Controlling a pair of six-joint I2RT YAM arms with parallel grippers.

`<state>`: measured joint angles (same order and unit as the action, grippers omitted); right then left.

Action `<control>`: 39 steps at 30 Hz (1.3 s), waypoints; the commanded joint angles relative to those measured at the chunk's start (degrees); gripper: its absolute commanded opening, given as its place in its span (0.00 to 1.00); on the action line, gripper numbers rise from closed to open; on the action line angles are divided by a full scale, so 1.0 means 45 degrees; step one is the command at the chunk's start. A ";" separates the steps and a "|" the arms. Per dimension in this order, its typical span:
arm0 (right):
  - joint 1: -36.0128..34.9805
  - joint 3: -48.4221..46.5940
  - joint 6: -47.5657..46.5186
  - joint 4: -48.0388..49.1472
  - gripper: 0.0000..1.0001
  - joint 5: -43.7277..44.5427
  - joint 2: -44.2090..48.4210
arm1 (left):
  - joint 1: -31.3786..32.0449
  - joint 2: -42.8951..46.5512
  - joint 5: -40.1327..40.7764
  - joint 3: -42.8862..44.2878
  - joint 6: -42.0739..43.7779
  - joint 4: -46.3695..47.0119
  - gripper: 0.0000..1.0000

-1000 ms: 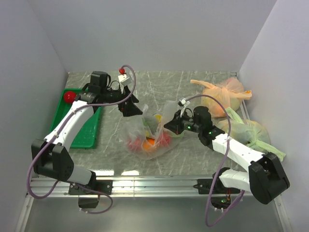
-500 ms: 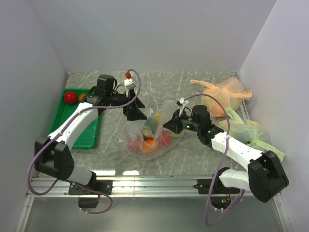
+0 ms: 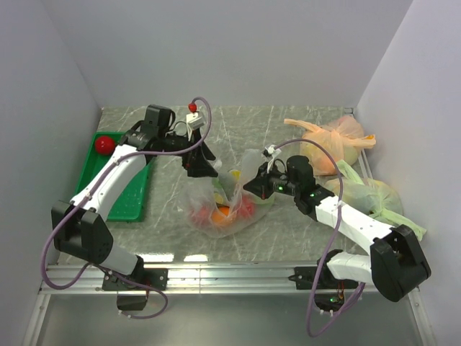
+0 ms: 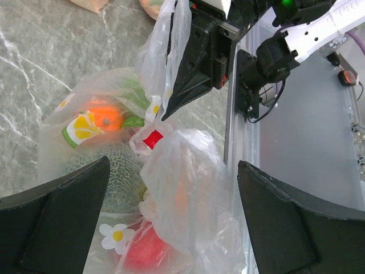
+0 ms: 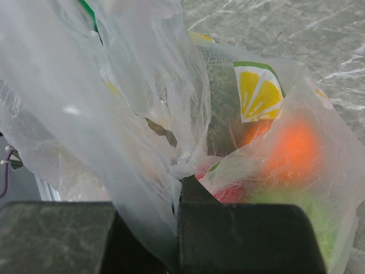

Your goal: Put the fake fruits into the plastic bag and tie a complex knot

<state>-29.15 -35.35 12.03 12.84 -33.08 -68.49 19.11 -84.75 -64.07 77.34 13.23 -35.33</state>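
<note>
The clear plastic bag (image 3: 225,205) lies mid-table, holding red, orange and dull green fake fruits. My right gripper (image 3: 253,186) is shut on the bag's right handle film (image 5: 142,131) and holds it up. Behind the film are an orange fruit (image 5: 291,148), a red one (image 5: 231,194) and the dull green piece (image 5: 219,114). My left gripper (image 3: 202,168) hovers open at the bag's upper left. Its fingers straddle a loose fold of the bag (image 4: 182,188) without touching it. An orange fruit (image 4: 105,117), the netted green piece (image 4: 114,177) and a red fruit (image 4: 142,251) show below. One red fruit (image 3: 105,143) sits in the tray.
A green tray (image 3: 130,198) lies at the left beside the wall. An orange-tinted bag (image 3: 331,144) and a pale green bag (image 3: 371,194) sit at the right, behind my right arm. The table's metal rail (image 3: 230,274) runs along the near edge.
My left arm has barely moved beside the bag, shifting its open gripper slightly right and nearer. The right gripper and the bag have stayed put.
</note>
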 commanded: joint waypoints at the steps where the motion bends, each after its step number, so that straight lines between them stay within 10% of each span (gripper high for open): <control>1: -0.0144 -0.0679 -0.0271 0.0155 0.00 -0.0188 -0.0034 | 0.0030 0.0005 -0.0391 0.0391 -0.0205 0.0252 0.99; 10: -0.0183 -0.0776 -0.0369 0.0154 0.00 -0.0461 -0.0132 | 0.0634 -0.0288 0.0019 -0.0174 -0.0049 0.1285 0.98; 17: -0.0203 -0.0991 -0.0350 -0.0158 0.00 -0.0286 -0.0132 | 0.0616 -0.0756 0.0232 0.0586 -0.0167 0.0957 0.00; 23: 0.0322 -0.2689 -0.1461 -0.2149 0.62 0.1120 0.0667 | 0.0382 -0.0386 0.0508 0.0411 -0.0870 0.1386 0.00; 26: 0.1102 -0.3197 -0.1853 -0.2384 0.75 0.1044 0.1604 | 0.0343 -0.0210 0.0683 0.0352 -0.1182 0.1756 0.00; 39: -0.1371 -0.4508 -0.0724 -0.2308 0.80 0.1333 0.1923 | -0.0068 -0.0093 0.0860 0.0509 -0.2120 0.2245 0.00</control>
<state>-31.48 -55.27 5.32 1.80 -29.28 -56.58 18.94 -87.59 -60.07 77.71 5.45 -27.68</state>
